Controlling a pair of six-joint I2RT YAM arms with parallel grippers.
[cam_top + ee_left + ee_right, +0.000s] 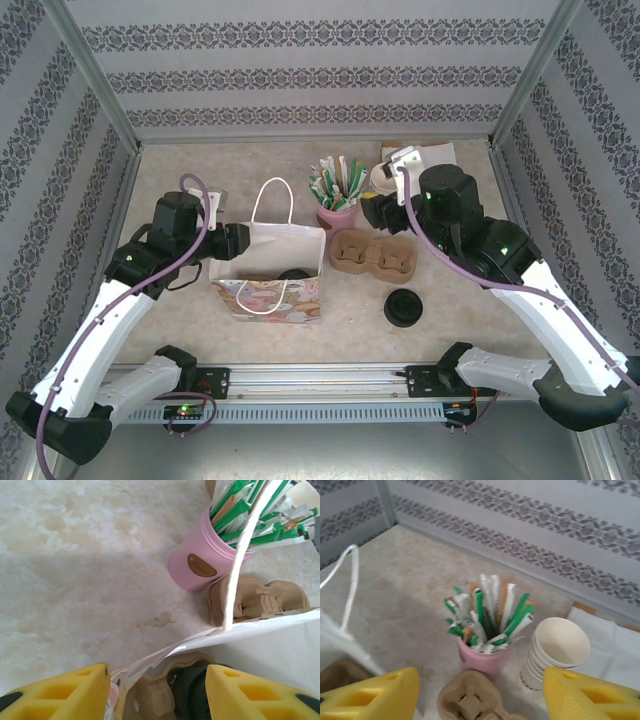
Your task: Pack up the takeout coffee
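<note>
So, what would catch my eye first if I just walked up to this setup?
Probably the white paper gift bag with rope handles, standing open in the middle, with a round black plastic lid visible inside it. Behind its right corner stands a pink cylindrical cup bristling with green-and-white wrapped sticks. Just right of the bag lies a brown moulded cardboard cup carrier.

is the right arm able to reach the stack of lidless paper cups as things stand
Probably yes. The right gripper is open and points toward the cup stack, with nothing standing between them. The pink straw holder stands close beside the stack, so the approach looks tight.
</note>
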